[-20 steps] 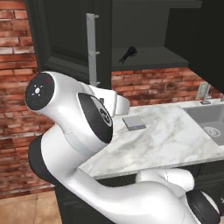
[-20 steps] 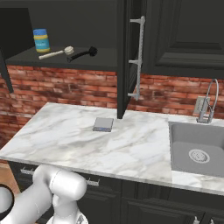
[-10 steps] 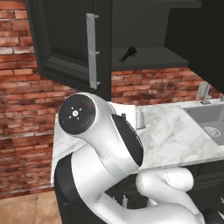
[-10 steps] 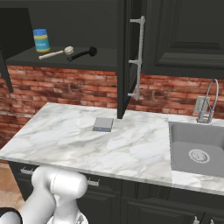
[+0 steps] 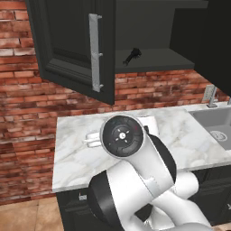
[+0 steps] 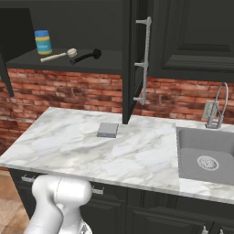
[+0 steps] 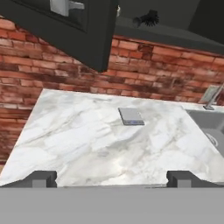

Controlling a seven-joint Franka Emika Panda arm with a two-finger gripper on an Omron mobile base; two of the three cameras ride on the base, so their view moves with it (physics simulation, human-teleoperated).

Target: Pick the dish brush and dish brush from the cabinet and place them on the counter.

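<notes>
The all-black slim-handled dish brush [image 6: 87, 55] lies on the dark inner shelf [image 6: 64, 61] of the black wall cabinet with panelled doors [image 6: 192, 36], just beside the cream-beige dish brush with a round disc head [image 6: 59, 55]; whether the two touch cannot be told. To the left of the beige one, further in on the same shelf, stands a blue and yellow canister [image 6: 43, 42]. The cabinet door with its long silver bar handle [image 6: 145, 59] stands open.

Below, the wide white marble table with grey veins [image 6: 73, 146] carries a flat grey square pad [image 6: 108, 130] near the brick wall — well apart from both brushes. To the right sits the grey sink basin [image 6: 205, 157] with a chrome faucet [image 6: 218, 106].

The tool [image 7: 111, 178] hovers high above the table, its two dark fingertips [image 7: 41, 178] spread wide apart — nothing between them.
</notes>
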